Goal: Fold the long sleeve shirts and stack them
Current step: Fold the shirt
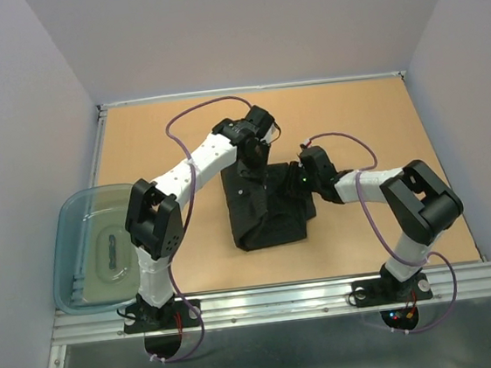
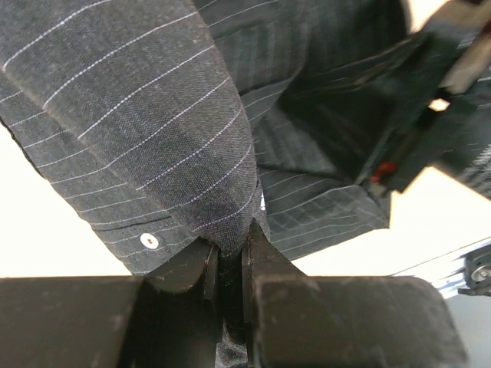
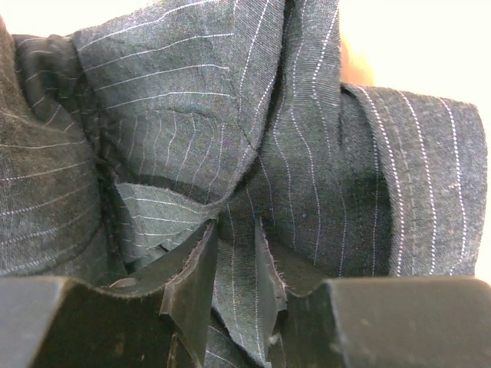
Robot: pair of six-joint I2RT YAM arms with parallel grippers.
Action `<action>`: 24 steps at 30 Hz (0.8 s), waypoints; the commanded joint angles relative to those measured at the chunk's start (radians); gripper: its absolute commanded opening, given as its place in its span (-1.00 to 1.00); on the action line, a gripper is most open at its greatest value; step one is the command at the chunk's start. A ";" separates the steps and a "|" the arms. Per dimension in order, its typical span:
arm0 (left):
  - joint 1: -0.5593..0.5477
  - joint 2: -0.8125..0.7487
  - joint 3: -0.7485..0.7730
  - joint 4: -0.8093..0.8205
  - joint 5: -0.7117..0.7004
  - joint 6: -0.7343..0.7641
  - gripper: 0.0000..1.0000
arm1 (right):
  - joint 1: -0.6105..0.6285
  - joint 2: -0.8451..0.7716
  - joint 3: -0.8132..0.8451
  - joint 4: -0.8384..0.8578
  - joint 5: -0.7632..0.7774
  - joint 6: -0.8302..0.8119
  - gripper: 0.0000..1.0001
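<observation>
The left pincer (image 2: 230,264) and right pincer (image 3: 236,257) each clamp the bunched shirt (image 1: 267,221), sleeves indistinguishable.

Tan wooden table (image 1: 379,117), boxed in behind, left and right by plain pale lilac-grey walls (image 1: 246,26). Along the table's near edge, a silver metal rail (image 1: 284,296); nearer than that, dull grey metal sheet (image 1: 290,355). Soft, even light across the table.

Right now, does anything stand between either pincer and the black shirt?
Nothing visible does. The left pincer is clamped on a fold of the black shirt, and the right pincer has its cloth between its jaws.
</observation>
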 commanded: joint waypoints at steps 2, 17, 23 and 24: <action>-0.044 0.041 0.107 -0.038 0.001 -0.003 -1.00 | -0.007 0.021 -0.052 0.016 -0.015 0.031 -0.35; -0.113 0.097 0.115 0.052 0.021 -0.119 -1.00 | -0.009 -0.101 -0.072 0.029 0.058 0.027 -0.26; -0.111 0.077 0.090 0.095 0.031 -0.161 -0.88 | -0.009 -0.215 -0.080 0.013 0.141 -0.002 -0.07; -0.113 0.074 0.086 0.107 0.033 -0.167 -0.85 | -0.009 -0.252 -0.078 -0.012 0.173 -0.007 -0.06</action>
